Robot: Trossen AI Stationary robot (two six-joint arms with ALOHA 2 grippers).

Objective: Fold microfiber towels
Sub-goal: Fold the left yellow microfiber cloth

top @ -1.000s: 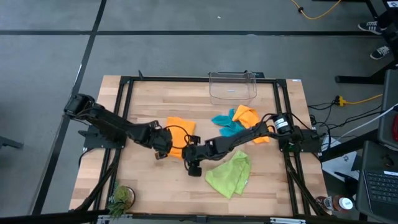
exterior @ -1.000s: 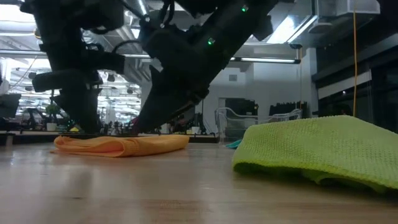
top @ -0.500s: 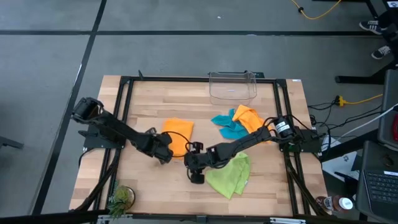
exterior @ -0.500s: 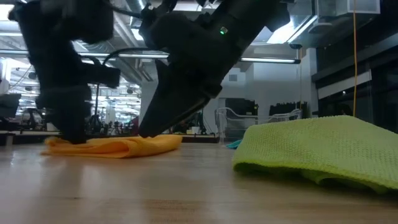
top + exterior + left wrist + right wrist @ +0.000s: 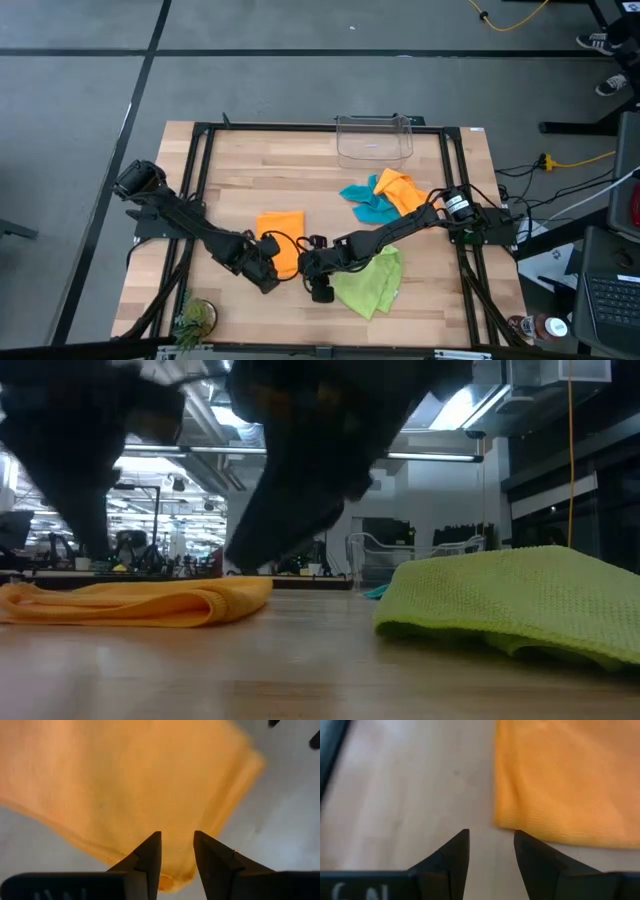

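High view: I count four towels: folded orange towel (image 5: pixel 282 241) at centre, second orange towel (image 5: pixel 399 189) and teal towel (image 5: pixel 362 199) at 2 o'clock, green towel (image 5: pixel 367 282) at 5 o'clock. Left wrist: left gripper (image 5: pixel 177 851) fingers apart over orange. Right wrist: right gripper (image 5: pixel 490 851) apart, empty.

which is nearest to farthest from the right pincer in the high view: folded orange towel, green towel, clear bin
Measured from the right pincer:
1. Folded orange towel and green towel, flanking it, too close to call.
2. Clear bin, at the table's far edge.
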